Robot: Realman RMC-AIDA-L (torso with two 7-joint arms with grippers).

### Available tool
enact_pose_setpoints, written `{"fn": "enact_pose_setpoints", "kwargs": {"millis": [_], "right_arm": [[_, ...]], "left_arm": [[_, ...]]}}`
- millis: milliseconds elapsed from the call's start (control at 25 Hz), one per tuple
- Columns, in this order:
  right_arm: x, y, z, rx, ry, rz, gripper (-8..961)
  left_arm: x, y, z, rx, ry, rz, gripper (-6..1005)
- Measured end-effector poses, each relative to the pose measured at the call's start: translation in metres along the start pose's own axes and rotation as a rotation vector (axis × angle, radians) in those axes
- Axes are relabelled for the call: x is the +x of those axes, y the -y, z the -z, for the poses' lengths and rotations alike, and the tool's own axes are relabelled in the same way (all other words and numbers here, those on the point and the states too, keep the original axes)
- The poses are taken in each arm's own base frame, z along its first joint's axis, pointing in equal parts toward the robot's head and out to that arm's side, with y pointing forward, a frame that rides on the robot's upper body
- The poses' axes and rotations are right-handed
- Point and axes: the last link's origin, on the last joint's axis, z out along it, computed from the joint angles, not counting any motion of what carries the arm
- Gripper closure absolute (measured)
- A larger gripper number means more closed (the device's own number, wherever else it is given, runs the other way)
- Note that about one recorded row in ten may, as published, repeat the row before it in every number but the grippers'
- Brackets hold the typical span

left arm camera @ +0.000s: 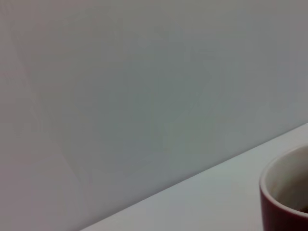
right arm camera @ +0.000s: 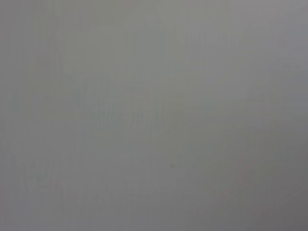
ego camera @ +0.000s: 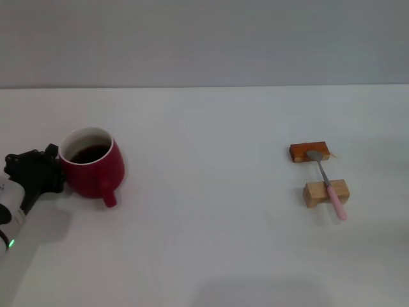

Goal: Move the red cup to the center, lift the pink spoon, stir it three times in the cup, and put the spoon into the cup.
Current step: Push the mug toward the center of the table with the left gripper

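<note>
Left tool (ego camera: 56, 167) sits against the red cup (ego camera: 94, 167) at the desk's (ego camera: 211, 243) left; its grip cannot be told. Far right, the pink spoon (ego camera: 327, 182) bridges two wooden blocks (ego camera: 326, 193). No readable writing shows.

One rounded dark-red ceramic mug (ego camera: 94, 167) with white inside, dark liquid and a single loop handle. One slim spoon (ego camera: 327, 183) with grey metal bowl and pale pink handle. Two small wooden blocks: one reddish-brown (ego camera: 309, 151), one pale tan (ego camera: 326, 192). One black gripper (ego camera: 38, 170) in sight.
</note>
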Motion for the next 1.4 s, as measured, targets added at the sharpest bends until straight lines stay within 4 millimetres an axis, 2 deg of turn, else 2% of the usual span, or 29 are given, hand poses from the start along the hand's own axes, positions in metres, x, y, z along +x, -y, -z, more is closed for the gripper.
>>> {"fn": "enact_pose_setpoints", "kwargs": {"millis": [160,240,1000,1400], "right_arm": [[0.000,-0.001,-0.001,-0.001,-0.003,-0.001,231],[0.000,-0.001,-0.001,-0.001,-0.002,-0.002,231],[0.001,-0.001,-0.003,-0.002,-0.010,-0.003,232],[0.001,-0.001,-0.002,-0.001,-0.012,-0.002,231]], "left_arm": [[0.001,-0.002,0.000,-0.009,-0.002,-0.002,987],[0.003,-0.010,-0.001,-0.046,-0.013,-0.017,987],[0.020,-0.039,-0.004,-0.160,-0.086,-0.019,979],[0.021,-0.050,-0.002,-0.212,-0.096,-0.012,975]]}}
